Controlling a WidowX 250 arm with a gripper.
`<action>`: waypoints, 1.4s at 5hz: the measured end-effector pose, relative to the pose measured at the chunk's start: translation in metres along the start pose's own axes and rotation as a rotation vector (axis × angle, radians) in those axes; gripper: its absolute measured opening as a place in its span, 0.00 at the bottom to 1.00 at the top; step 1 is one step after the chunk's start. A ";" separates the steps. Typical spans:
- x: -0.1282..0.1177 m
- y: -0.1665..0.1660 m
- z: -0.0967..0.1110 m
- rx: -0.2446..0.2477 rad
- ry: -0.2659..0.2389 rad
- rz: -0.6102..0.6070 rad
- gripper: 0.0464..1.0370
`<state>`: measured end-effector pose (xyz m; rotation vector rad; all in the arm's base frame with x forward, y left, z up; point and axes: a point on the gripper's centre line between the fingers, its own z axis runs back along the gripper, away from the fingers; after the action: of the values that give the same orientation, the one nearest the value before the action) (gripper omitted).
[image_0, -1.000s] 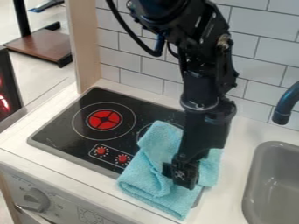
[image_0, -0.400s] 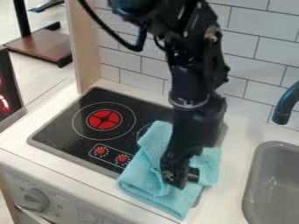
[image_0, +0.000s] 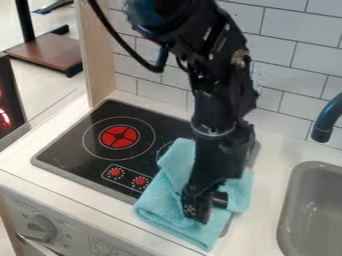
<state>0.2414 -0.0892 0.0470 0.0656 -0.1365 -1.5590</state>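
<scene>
The black gripper (image_0: 199, 211) is at the blue towel (image_0: 160, 197) overlapping the cooktop (image_0: 73, 145); how wide its jaws stand, I cannot tell.

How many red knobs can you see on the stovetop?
2: one red knob near the front edge of the stovetop, a second knob just right of it, beside the blue cloth, which may hide more.

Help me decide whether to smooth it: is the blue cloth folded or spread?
Folded over itself, not spread: the cloth lies in overlapping layers with creases.
</scene>
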 end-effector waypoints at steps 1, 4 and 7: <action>0.003 0.005 -0.005 -0.007 -0.005 0.005 0.92; 0.002 0.011 -0.011 -0.030 0.008 0.020 0.15; 0.006 0.051 0.019 0.003 -0.054 0.044 0.00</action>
<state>0.2895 -0.0933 0.0730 0.0235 -0.1818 -1.5167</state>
